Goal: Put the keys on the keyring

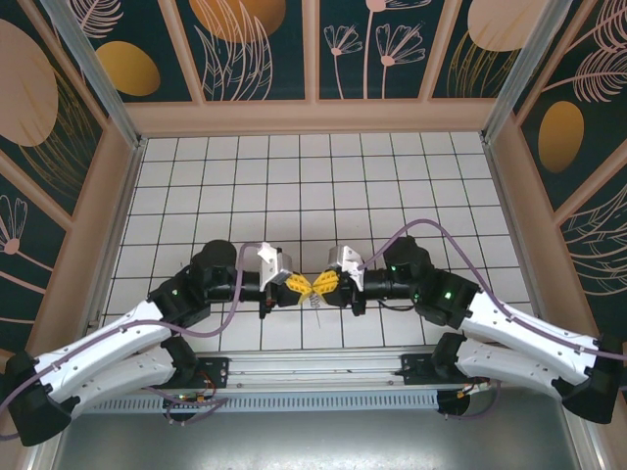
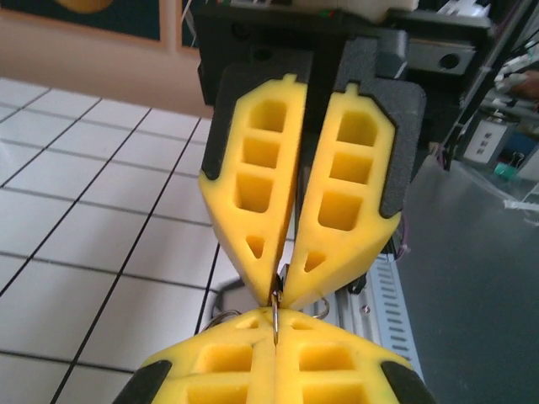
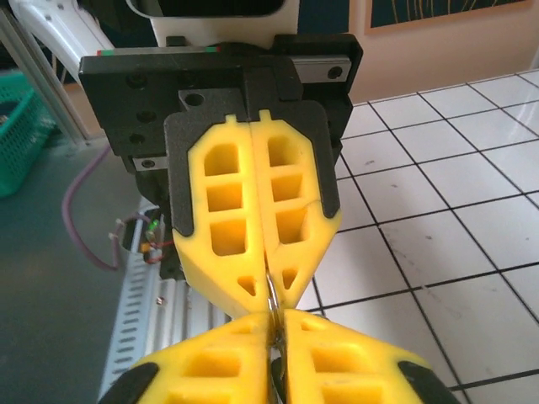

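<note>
Above white tiles, both jaws clamp the keyring

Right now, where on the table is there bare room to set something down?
Bare: the tiled table, far half up to the back wall, full width. Crowded: the near rows by the front rail, where the left gripper and right gripper meet tip to tip.

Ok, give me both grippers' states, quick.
Left gripper: shut on the thin metal ring.
Right gripper: jaws barely parted around the same ring; grip cannot be told.
</note>
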